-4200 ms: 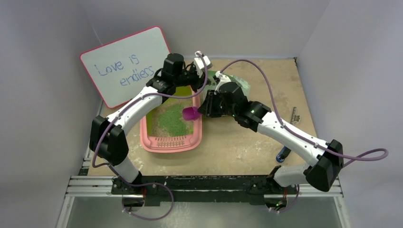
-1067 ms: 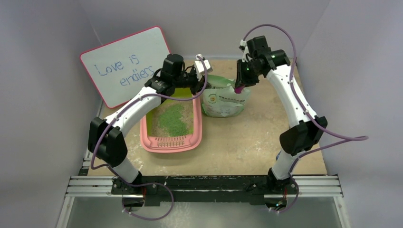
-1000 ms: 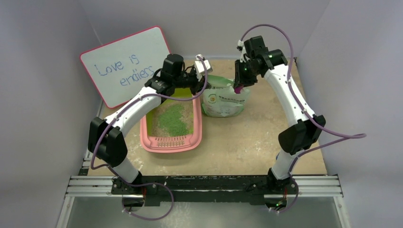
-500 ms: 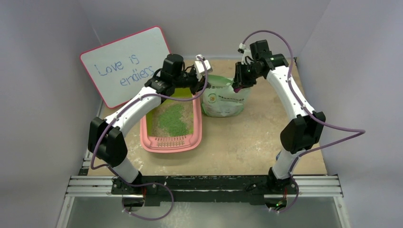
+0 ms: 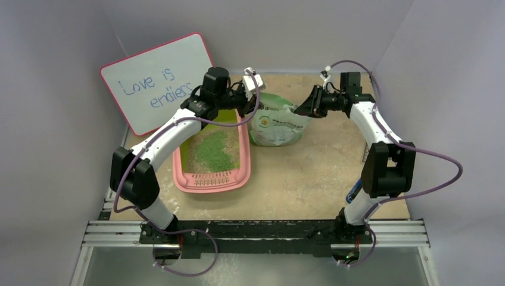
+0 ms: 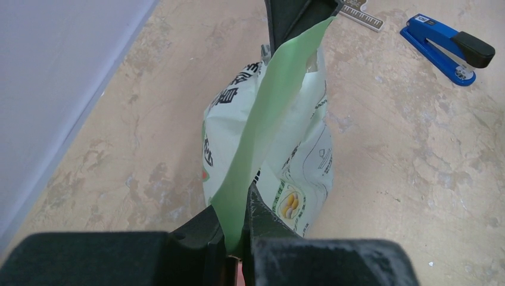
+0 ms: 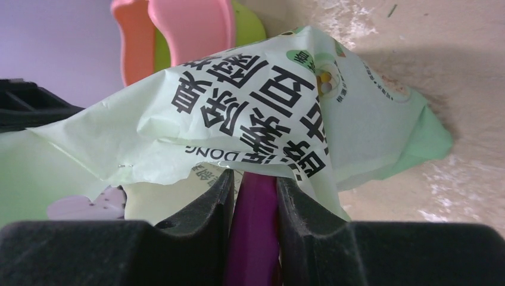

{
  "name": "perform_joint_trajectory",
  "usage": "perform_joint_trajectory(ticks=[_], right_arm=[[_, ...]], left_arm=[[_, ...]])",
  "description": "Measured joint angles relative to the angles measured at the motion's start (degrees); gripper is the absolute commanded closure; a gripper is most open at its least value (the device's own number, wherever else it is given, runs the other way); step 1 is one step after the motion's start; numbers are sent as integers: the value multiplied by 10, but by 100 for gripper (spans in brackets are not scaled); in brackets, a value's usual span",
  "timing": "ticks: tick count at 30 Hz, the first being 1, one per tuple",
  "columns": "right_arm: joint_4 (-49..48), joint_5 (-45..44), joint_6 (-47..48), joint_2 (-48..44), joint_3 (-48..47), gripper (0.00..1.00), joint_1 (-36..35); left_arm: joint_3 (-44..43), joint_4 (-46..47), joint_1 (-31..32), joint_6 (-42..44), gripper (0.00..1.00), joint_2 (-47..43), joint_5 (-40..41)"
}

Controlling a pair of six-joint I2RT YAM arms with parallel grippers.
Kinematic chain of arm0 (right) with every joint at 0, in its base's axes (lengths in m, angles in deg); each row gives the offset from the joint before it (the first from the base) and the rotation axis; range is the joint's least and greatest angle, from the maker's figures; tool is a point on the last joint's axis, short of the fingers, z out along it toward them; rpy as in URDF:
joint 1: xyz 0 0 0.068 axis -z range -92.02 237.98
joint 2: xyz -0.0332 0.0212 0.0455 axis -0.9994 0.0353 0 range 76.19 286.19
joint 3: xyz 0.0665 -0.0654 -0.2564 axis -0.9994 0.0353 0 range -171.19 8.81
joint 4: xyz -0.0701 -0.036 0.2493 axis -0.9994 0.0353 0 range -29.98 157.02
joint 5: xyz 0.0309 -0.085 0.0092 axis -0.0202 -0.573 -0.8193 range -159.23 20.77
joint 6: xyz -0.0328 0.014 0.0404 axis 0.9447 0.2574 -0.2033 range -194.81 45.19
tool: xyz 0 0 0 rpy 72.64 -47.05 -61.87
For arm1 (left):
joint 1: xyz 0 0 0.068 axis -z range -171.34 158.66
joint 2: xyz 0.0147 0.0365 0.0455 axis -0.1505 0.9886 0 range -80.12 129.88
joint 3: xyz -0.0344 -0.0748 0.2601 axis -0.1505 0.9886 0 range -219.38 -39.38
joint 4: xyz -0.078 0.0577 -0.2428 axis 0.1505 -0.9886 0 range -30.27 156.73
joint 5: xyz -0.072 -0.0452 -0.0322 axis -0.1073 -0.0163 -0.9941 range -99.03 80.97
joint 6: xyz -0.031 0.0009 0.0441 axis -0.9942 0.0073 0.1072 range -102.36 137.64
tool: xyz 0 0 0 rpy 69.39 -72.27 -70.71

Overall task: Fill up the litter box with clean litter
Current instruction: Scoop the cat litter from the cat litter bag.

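The pink litter box (image 5: 244,170) lies left of centre with a patch of clean litter (image 5: 211,149), green granules, on its floor. Its pink rim (image 7: 190,30) also shows behind the bag in the right wrist view. A pale green printed bag (image 5: 275,124) stands just right of the box. My left gripper (image 6: 241,238) is shut on the bag's upper edge (image 6: 274,101) and holds it up. My right gripper (image 7: 255,202) is shut on a purple scoop handle (image 7: 256,238) at the bag's torn mouth. The scoop's head is hidden inside the bag (image 7: 256,101).
A whiteboard (image 5: 158,80) with writing leans on the back left wall. A blue stapler (image 6: 446,42) and a ruler (image 6: 363,15) lie on the table right of the bag. Grey walls close in the left, back and right sides.
Four seconds ago the scoop was over the litter box. In the last second my right gripper dropped from above the bag to its right side and pushed the scoop in; bag and box shifted slightly.
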Motion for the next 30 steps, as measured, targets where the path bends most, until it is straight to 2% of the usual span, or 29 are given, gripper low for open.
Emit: perform_joint_trajectory(ticks=[6,14,26,30], right_arm=[[-213,96,-173,-20,125,100,36],[-407,189,-354,-90,188,100,82],[-500,228,-452,-122,278,100,156],[-618,237,-551,-122,327,100,174]], left_arm=[[0,2,-1,0,100,0,1],[0,3,-2,-1,100,0,0],[0,3,-1,-10,100,0,-2],[0,3,-1,-10,100,0,-2]])
